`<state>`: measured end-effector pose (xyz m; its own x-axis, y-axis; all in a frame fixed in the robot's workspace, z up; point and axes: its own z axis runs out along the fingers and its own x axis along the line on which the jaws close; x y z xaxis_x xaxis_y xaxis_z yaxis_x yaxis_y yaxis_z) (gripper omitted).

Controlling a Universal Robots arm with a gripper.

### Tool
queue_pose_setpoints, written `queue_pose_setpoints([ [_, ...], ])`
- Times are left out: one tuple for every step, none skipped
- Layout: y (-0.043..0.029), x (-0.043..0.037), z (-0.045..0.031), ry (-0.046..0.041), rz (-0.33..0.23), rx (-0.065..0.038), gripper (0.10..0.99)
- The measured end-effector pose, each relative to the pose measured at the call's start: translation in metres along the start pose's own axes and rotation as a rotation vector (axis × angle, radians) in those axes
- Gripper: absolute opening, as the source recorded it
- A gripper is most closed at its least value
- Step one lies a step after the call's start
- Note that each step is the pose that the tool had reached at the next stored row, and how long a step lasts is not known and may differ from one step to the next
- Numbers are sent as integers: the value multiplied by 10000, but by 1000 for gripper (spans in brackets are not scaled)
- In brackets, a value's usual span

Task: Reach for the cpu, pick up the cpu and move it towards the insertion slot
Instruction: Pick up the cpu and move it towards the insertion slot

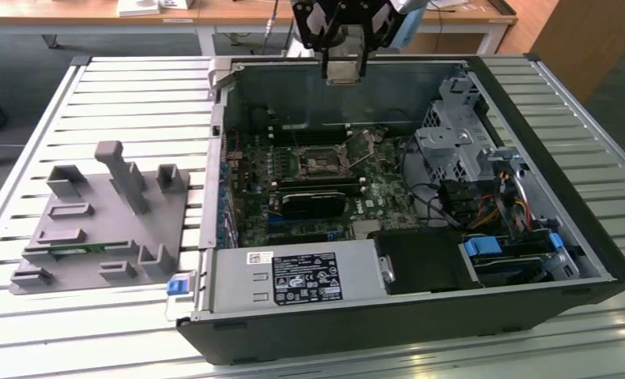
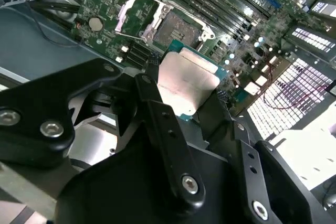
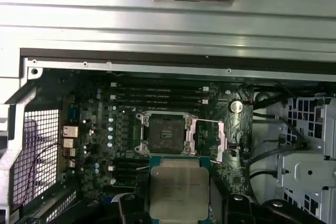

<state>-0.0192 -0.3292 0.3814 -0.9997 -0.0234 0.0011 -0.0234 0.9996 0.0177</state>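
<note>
Black gripper (image 2: 184, 98) linkages sit nearest the lens in the second wrist view, fingers clamped on opposite edges of the cpu (image 2: 186, 83). Chip judged light, rigid and thin, with a slippery metal lid and a fragile underside; edge grip is the correct hold. It hangs clear above the motherboard, the insertion slot (image 3: 165, 133) at 12 o'clock of it in the first wrist view, frame apparently open. Arm (image 1: 344, 31) points straight down over the case's far wall.
</note>
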Motion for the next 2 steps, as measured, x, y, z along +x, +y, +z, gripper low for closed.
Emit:
queue_pose_setpoints([
  [0, 0, 0, 0, 0, 0, 545],
  [0, 0, 0, 0, 0, 0, 545],
])
